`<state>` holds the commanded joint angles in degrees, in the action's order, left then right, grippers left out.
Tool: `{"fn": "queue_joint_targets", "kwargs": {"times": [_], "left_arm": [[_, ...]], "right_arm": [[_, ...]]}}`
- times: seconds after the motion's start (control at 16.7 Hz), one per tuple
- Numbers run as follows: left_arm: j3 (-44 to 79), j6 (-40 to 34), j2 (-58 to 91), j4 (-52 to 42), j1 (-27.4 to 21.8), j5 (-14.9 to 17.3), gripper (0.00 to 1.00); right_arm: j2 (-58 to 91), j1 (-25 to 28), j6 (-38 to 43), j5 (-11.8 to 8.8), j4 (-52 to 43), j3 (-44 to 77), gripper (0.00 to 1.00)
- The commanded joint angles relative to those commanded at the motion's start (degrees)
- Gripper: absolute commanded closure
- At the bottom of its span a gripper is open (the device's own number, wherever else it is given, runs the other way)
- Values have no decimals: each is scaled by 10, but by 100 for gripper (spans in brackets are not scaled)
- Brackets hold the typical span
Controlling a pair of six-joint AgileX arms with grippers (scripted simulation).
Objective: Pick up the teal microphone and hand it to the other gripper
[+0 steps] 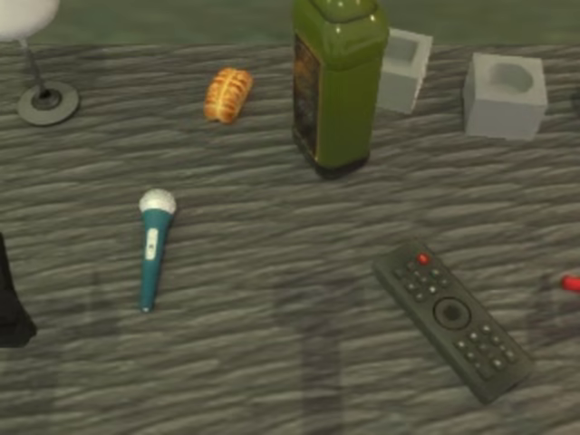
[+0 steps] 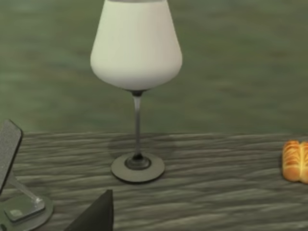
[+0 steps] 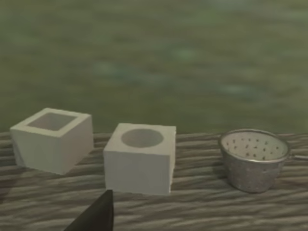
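Top view: the teal microphone [image 1: 152,249] is lying untouched on the left part of the table [image 1: 272,362], head toward the far side.
Nothing is being held yet, so the pickup is only starting; the left arm [image 1: 11,304] is showing just at the left edge, and neither pincer's opening can be told. Next, I judge, the left pincer needs lowering over the handle, well left of the black remote [image 1: 451,319].

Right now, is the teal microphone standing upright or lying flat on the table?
Lying flat. In the top view the teal microphone shows its full length on the table, round head toward the far edge, no gripper touching it.
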<state>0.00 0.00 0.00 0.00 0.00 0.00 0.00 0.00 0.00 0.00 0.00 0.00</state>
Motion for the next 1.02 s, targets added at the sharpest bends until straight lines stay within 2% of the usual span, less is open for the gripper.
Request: {"fn": "queue_joint_targets", "kwargs": {"times": [0.18, 0.42, 0.66, 1.02], "left_arm": [[5, -1, 6, -5, -2, 0, 0], [66, -15, 90, -62, -23, 0, 0], [183, -44, 267, -155, -56, -4, 0], [415, -102, 614, -295, -114, -8, 0]], "right_arm": [[0, 0, 0, 0, 0, 0, 0], [0, 0, 0, 0, 0, 0, 0], [0, 0, 0, 0, 0, 0, 0], [0, 0, 0, 0, 0, 0, 0]]}}
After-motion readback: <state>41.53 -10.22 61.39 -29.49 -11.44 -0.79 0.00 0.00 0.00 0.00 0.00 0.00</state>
